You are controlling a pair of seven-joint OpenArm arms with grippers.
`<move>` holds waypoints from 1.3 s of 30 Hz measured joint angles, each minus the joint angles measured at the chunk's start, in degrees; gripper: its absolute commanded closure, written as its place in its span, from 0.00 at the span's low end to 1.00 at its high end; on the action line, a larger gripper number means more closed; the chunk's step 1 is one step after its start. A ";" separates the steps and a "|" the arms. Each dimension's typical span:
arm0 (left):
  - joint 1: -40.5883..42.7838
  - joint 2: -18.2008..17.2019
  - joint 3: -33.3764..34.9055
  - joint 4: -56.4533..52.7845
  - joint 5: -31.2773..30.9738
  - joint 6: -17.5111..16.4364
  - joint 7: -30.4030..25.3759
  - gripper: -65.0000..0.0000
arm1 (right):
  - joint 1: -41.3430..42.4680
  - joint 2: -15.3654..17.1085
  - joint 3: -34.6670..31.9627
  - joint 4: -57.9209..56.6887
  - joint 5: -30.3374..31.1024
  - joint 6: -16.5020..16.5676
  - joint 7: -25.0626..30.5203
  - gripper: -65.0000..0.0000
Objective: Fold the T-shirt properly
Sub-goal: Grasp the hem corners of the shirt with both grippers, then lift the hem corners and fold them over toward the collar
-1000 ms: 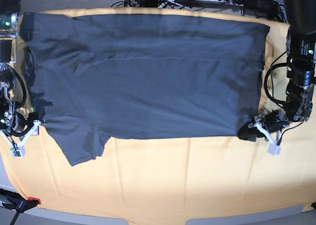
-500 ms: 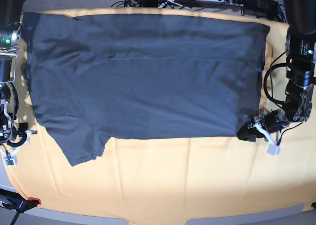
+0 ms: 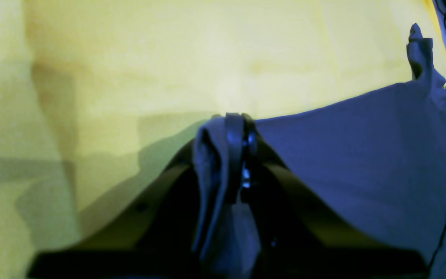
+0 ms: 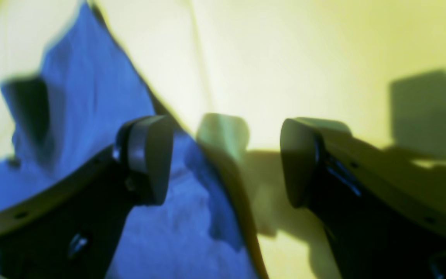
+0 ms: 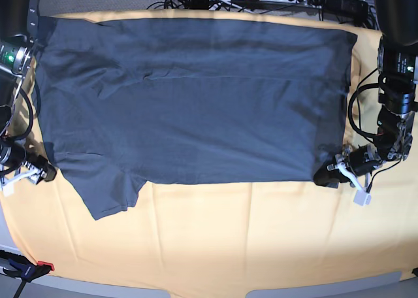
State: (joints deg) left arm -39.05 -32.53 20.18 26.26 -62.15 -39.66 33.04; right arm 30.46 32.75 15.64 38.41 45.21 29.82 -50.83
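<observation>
No text, label, brand, number or sign can be read in any of the views; nothing legible stands on any surface, and the wrist views are too blurred to show any lettering.
</observation>
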 measured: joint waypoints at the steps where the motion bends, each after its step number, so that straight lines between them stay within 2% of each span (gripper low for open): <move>1: 0.00 0.02 0.00 0.00 0.00 -0.04 -0.02 1.00 | 0.17 -0.07 0.00 -0.63 0.26 0.90 -0.61 0.30; 3: 0.04 0.00 0.00 0.00 -0.02 -0.15 0.00 1.00 | 0.17 -0.37 0.00 -0.96 0.33 2.23 -0.59 0.30; 9: 0.02 0.00 0.00 0.00 0.00 -0.24 -0.02 1.00 | 0.57 -3.56 0.02 -0.94 -0.63 2.62 0.26 0.30; 13: 0.02 0.02 0.00 0.00 0.00 -0.24 -0.02 1.00 | 0.70 -6.14 0.02 -0.94 -0.17 5.77 -0.70 0.30; 16: 0.02 0.02 0.00 0.00 0.00 -0.24 0.00 1.00 | 0.68 -6.93 0.00 -0.94 -0.20 6.45 -0.70 0.33; 18: 0.04 0.00 0.00 0.00 0.00 -0.24 0.00 1.00 | 0.66 -6.86 0.00 -0.94 -0.81 7.63 -0.02 0.46; 21: 0.02 -0.02 0.00 0.00 0.00 -0.26 0.02 1.00 | 0.66 -6.75 -0.04 -0.94 -1.27 9.22 1.27 0.85; 22: 0.02 -0.02 0.00 0.00 0.02 -0.24 -0.02 1.00 | 0.70 -6.62 -0.04 -0.94 -1.27 9.20 1.11 0.95; 23: 0.04 -0.02 0.00 0.00 0.20 -0.28 -0.37 1.00 | 0.76 -6.47 -0.04 -0.94 -1.75 9.22 1.03 1.00; 26: 0.17 0.00 0.04 0.00 0.52 -0.31 -1.99 1.00 | 2.32 -6.14 -0.04 -0.94 -4.11 9.64 1.36 1.00; 32: 0.33 0.07 -1.01 -0.02 2.60 -0.28 -5.14 1.00 | 5.11 -6.29 -0.07 -0.83 -12.33 9.90 9.92 1.00; 36: 0.46 0.35 -3.54 -0.17 8.26 -0.22 -10.91 1.00 | 5.35 -6.45 -1.22 -0.83 -13.81 9.90 13.66 1.00; 39: -0.52 0.50 -4.57 -0.44 12.09 -0.02 -14.34 1.00 | 6.32 -6.56 -3.85 -0.83 -17.99 10.21 16.26 1.00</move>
State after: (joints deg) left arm -39.57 -32.03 15.62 25.82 -50.06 -39.68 18.70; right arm 36.77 26.20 11.79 37.58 27.22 40.03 -34.57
